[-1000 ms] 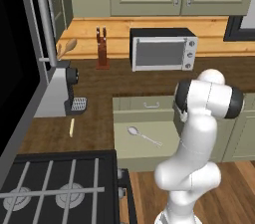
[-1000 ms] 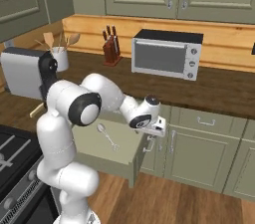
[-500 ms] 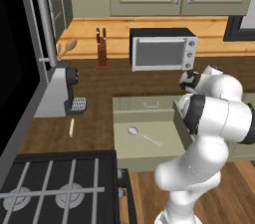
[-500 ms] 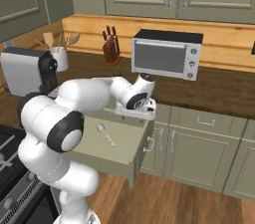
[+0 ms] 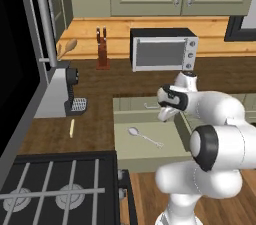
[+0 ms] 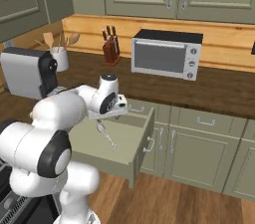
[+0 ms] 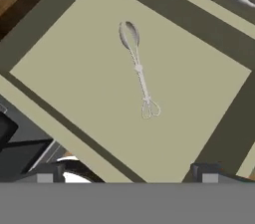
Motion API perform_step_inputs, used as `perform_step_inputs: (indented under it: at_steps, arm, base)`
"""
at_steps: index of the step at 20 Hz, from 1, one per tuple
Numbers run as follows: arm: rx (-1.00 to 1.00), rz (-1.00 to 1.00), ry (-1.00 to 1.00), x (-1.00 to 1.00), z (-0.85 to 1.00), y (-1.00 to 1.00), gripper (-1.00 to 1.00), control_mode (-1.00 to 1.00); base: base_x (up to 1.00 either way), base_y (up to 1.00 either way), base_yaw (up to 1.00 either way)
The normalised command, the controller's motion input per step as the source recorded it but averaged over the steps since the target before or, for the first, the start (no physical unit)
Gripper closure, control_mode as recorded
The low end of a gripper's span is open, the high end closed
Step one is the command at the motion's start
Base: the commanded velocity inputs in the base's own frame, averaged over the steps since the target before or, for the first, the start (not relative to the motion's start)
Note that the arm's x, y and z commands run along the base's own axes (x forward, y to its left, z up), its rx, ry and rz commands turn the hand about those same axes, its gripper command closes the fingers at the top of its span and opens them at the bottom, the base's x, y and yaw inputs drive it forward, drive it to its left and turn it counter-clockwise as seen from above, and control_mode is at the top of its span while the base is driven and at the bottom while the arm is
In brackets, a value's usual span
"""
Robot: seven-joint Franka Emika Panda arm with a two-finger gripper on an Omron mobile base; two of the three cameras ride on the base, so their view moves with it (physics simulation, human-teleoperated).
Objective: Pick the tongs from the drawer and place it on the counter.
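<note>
Below the two-finger gripper (image 7: 127, 173), fingertips spread wide and empty, the thin silver metal tongs (image 7: 138, 68) lie flat on the floor of the pale sage-green drawer (image 5: 120, 141), pulled fully open. Nothing else visible in that drawer. Judgement: approach step, hand hovering above the drawer. Roll wrist so the fingers straddle the slim arms crosswise near mid-length, descend straight, close low; thin metal may slip. Dark brown wood-grain counter (image 6: 224, 88) sits beyond the gripper, behind the drawer.
</note>
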Motion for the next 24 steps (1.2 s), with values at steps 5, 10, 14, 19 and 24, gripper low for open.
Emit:
perform_step_inputs:
  at_steps: [5, 10, 14, 19, 24]
  arm:
    - [0.0, 0.01, 0.01, 0.1, -0.47, 0.78, -1.0, -1.0]
    - [-0.01, 0.0, 0.04, 0.6, -0.46, 0.18, -1.0, -1.0]
    - [-0.04, 0.0, 0.03, 0.39, -0.6, 0.0, -1.0, -1.0]
    - [0.0, 0.0, -0.01, 0.29, -0.4, -0.04, -1.0, -1.0]
    - [0.0, 0.0, 0.0, 0.39, -0.38, -0.04, -1.0, -1.0]
  base:
    - [0.0, 0.0, 0.0]
    - [0.0, 0.0, 0.0]
    - [0.0, 0.0, 0.0]
    - [0.0, 0.0, 0.0]
    - [0.0, 0.0, 0.0]
